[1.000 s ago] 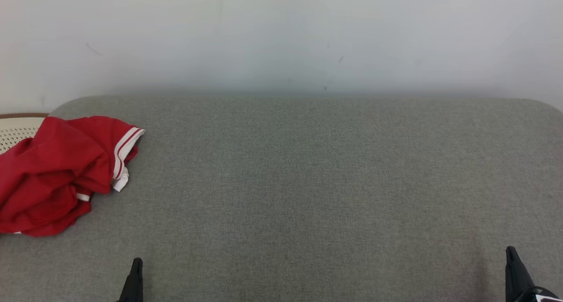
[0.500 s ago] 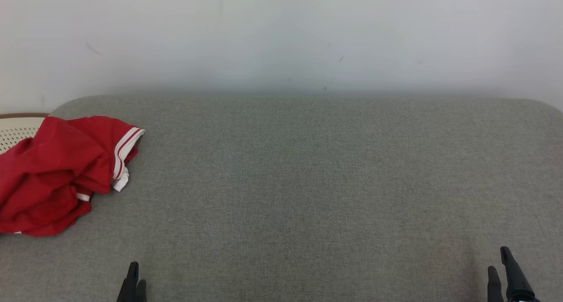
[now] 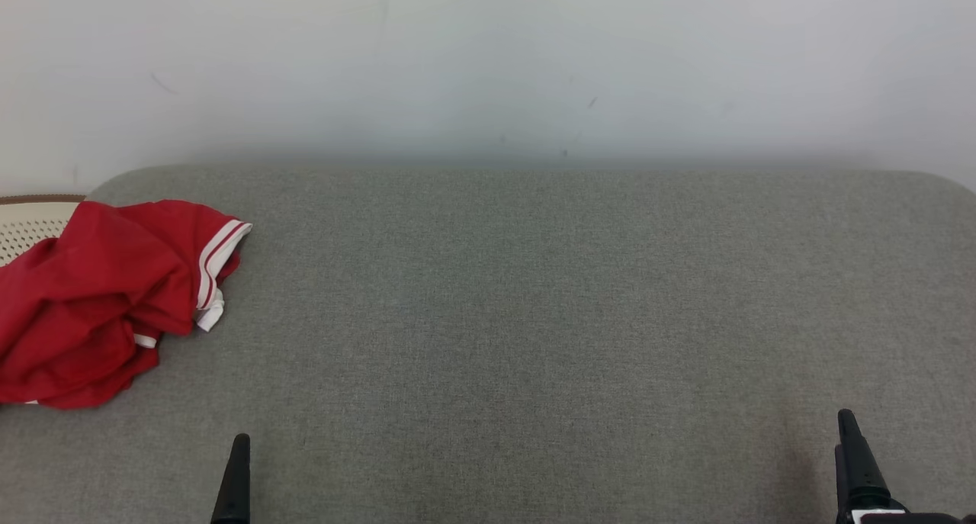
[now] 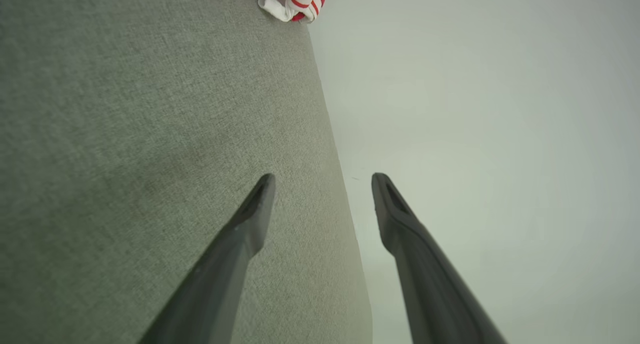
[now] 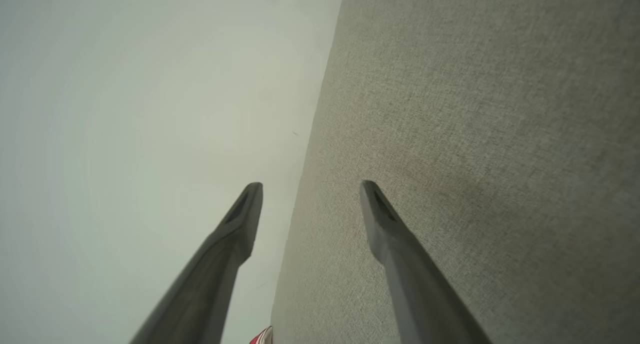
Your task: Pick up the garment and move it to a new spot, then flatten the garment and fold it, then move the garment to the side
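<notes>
From the head, the left tool (image 3: 239, 455) and right tool (image 3: 850, 440) poke up at the bottom edge; the red garment (image 3: 99, 303) lies bunched at the far left of the table (image 3: 534, 318), well apart from both; in the left wrist view the fingers (image 4: 240, 234) spread wide, holding nothing; the right wrist view shows the same.

Garment (image 3: 91, 303) on table (image 3: 534, 318), far left

left gripper (image 4: 324, 178): two long fingers (image 4: 235, 244), dark grey, matte, tapered to blunt tips | each tip had a narrow sunken slot (image 4: 397, 202) on its inner face | right gripper (image 5: 311, 185): same build, same slots | from the head, fingers looked black; a small white patch (image 3: 877, 515) sat at the right gripper's base
</notes>
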